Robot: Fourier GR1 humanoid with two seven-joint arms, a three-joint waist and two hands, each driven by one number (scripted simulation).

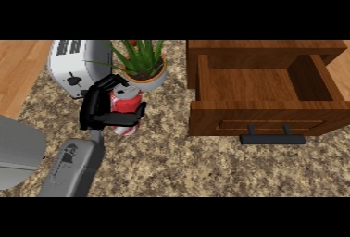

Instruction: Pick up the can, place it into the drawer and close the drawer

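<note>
Red and white metal can (126,111) stands on the speckled stone counter (205,162), just in front of the potted green plant (143,62) and beside the silver toaster (77,67). The left hand (103,109) has its black fingers (126,116) curled round the can. The open wooden drawer (263,85) is well apart, to the right. Lifting could bump the plant's leaves or pot. The can might also hit the drawer's front wall if carried too low.

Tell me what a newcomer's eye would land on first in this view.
First, the black hand left of centre, fingers curled round a red and white can on the speckled counter. Next, the open wooden drawer at the right, with a black handle on its front. Behind the can stand a potted plant and a silver toaster.
</note>
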